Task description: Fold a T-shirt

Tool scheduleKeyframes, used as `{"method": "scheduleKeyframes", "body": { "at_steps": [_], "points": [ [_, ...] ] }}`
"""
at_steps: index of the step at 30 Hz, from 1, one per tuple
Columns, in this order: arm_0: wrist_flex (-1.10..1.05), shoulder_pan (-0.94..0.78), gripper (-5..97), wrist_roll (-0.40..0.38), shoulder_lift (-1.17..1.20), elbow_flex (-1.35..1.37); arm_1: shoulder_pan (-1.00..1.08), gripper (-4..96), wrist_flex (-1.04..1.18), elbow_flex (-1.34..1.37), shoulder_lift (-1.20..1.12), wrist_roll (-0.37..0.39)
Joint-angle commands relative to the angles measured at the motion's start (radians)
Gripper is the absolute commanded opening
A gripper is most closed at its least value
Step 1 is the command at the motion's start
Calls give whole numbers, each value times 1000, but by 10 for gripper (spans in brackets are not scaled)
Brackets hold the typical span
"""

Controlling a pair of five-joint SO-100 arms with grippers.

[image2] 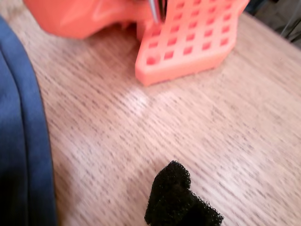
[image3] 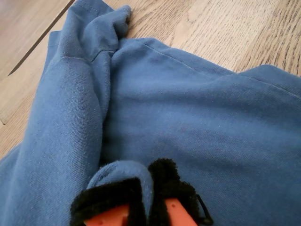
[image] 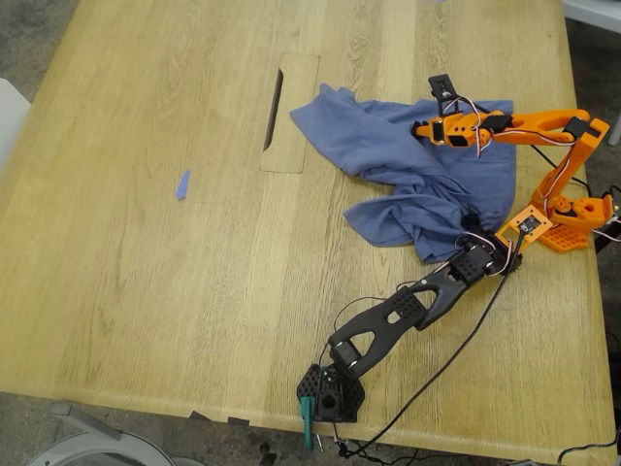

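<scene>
The slate-blue T-shirt (image: 408, 165) lies crumpled on the wooden table, towards the exterior view's right. My second gripper (image: 425, 130), on the orange arm, rests on the shirt's upper part. In the second wrist view its black pads (image3: 164, 181) are shut on a raised fold of the T-shirt (image3: 188, 117). My first gripper (image: 490, 250), on the black arm, sits at the shirt's lower right edge beside the orange arm's base plate (image2: 188, 42). Its black tip (image2: 181, 200) looks shut over bare wood, with the T-shirt's hem (image2: 21, 122) apart from it.
A small blue scrap (image: 181, 184) lies on the table at the exterior view's left. A dark slot (image: 273, 109) with an inset panel sits beside the shirt. The orange arm's base (image: 574, 212) and the black arm's base (image: 330, 393) are clamped at the table's edges, with cables trailing.
</scene>
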Motion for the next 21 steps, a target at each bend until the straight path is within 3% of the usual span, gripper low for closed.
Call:
{"method": "scheduleKeyframes", "body": {
  "at_steps": [1,9,21],
  "points": [
    [127,-17,671,80,-91,-314,-6,-1,3,-18,91,-5],
    [183,-78,606,201,-132,-311,-26,-1,5,-20,91,-5],
    [459,-126,602,206,-163,-310,-34,-1,3,-20,95,-3]
  ]
}}
